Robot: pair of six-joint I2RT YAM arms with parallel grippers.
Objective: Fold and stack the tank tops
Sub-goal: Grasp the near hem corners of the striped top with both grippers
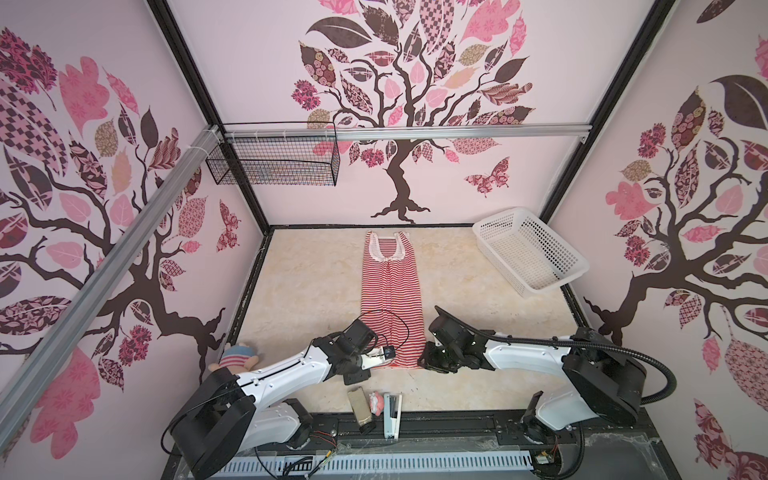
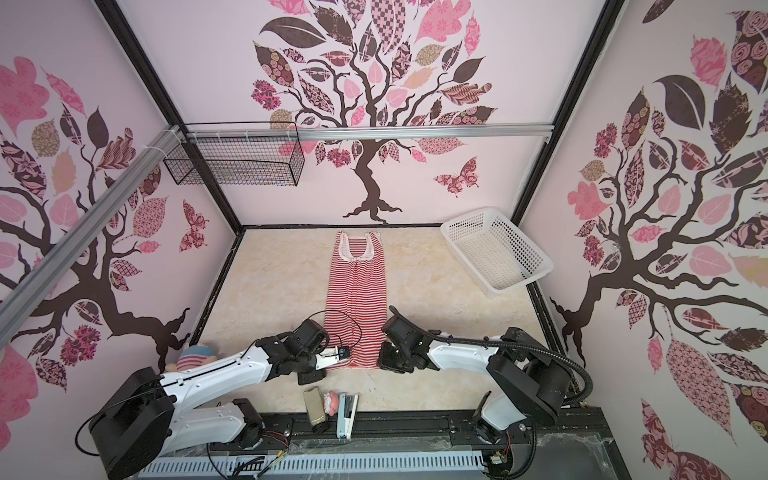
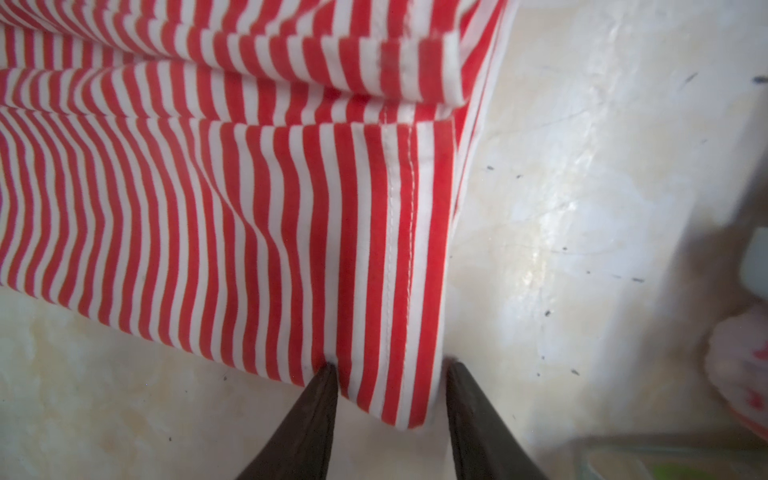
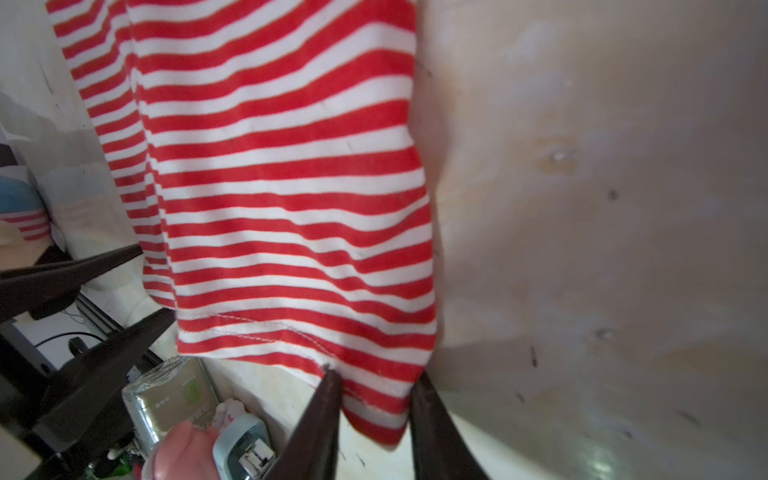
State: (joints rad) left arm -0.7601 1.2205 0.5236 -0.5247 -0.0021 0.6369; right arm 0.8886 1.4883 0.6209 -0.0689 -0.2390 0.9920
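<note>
At the tank top point(image 1: 390, 291) hem, both low grippers point(image 3: 388, 374) point(image 4: 374, 386) straddle corners.

Pale pink walls point(image 1: 257, 62) enclose the cell on three sides, each printed with a dark-trunked tree point(image 1: 401, 183) of patterned pink and brown leaves (a butterfly point(image 1: 488, 178) flutters beside the rear trunk). The floor point(image 1: 307, 282) is a cream, marbled surface, evenly lit. Black frame posts point(image 1: 187, 62) mark the corners, and an aluminium rail point(image 1: 457, 134) crosses the back wall.
</note>
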